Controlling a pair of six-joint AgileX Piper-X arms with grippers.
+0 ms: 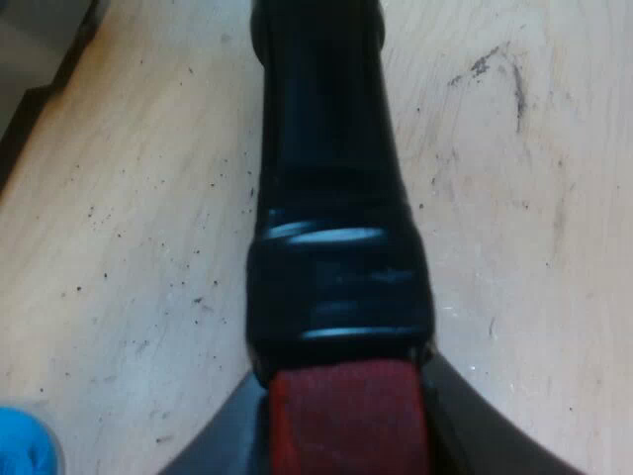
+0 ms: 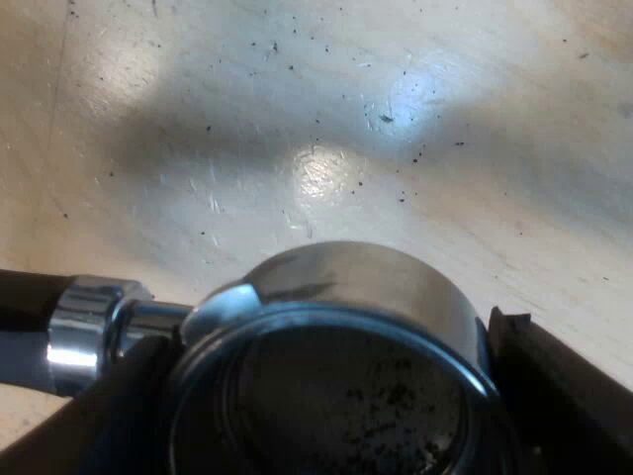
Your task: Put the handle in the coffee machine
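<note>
The metal holder's dark handle (image 1: 326, 148) runs away from my left gripper (image 1: 346, 440) over the wooden table (image 1: 129, 247). Its red end (image 1: 346, 416) sits between my two black fingers (image 1: 223, 445), which are shut on it. In the right wrist view the holder's round metal basket (image 2: 346, 297) faces up, with dark coffee specks inside, held a little above the table. My right gripper (image 2: 336, 396) is shut on the basket, one black finger (image 2: 559, 386) on each side. The chrome collar (image 2: 84, 332) joins the basket to the handle.
A blue object (image 1: 22, 443), perhaps the tamper, stands on the table close to my left gripper. The table's dark edge (image 1: 40, 89) runs beyond the handle. Coffee grounds speckle the wood (image 2: 297, 99).
</note>
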